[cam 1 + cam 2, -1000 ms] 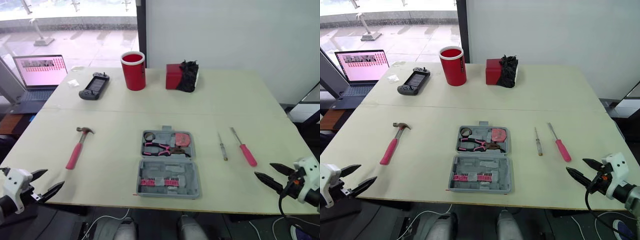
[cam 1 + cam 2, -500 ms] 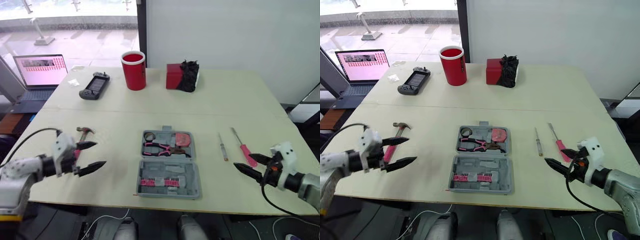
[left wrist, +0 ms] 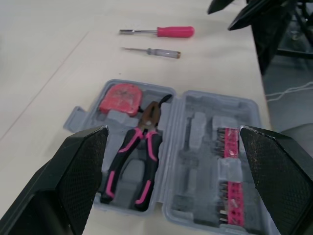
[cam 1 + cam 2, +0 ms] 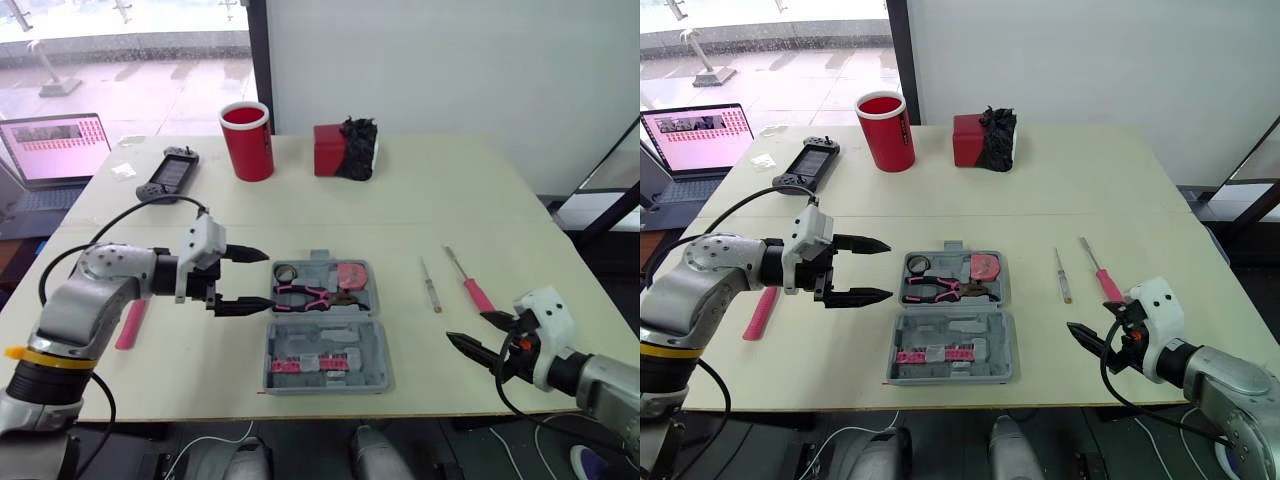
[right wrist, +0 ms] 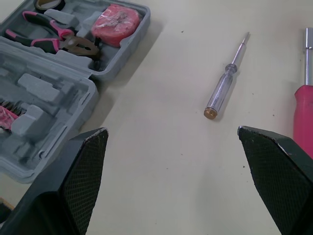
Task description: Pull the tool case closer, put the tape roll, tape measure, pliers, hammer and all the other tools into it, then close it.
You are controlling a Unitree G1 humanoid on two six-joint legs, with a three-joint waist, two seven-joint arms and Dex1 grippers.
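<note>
The grey tool case (image 4: 369,347) lies open mid-table, near the front edge. Its far half holds the tape roll (image 4: 286,271), pink-handled pliers (image 4: 305,294) and red tape measure (image 4: 350,275); the near half holds pink bits (image 4: 288,366). My left gripper (image 4: 270,280) is open just left of the case, fingertips pointing at it, nothing between them. The hammer's pink handle (image 4: 130,325) lies further left, its head hidden by my arm. A clear screwdriver (image 4: 429,285) and a pink screwdriver (image 4: 470,288) lie right of the case. My right gripper (image 4: 466,326) is open near the front edge, below the screwdrivers.
At the back of the table stand a red cup (image 4: 246,140) and a red box with a black bundle (image 4: 340,150). A game controller (image 4: 168,172) lies back left, and a laptop (image 4: 55,150) sits beyond the left edge.
My left arm swung in from the table's left front corner, over the hammer, to the case's left side. The right gripper crept inward along the front edge. The camera turned slightly right.
</note>
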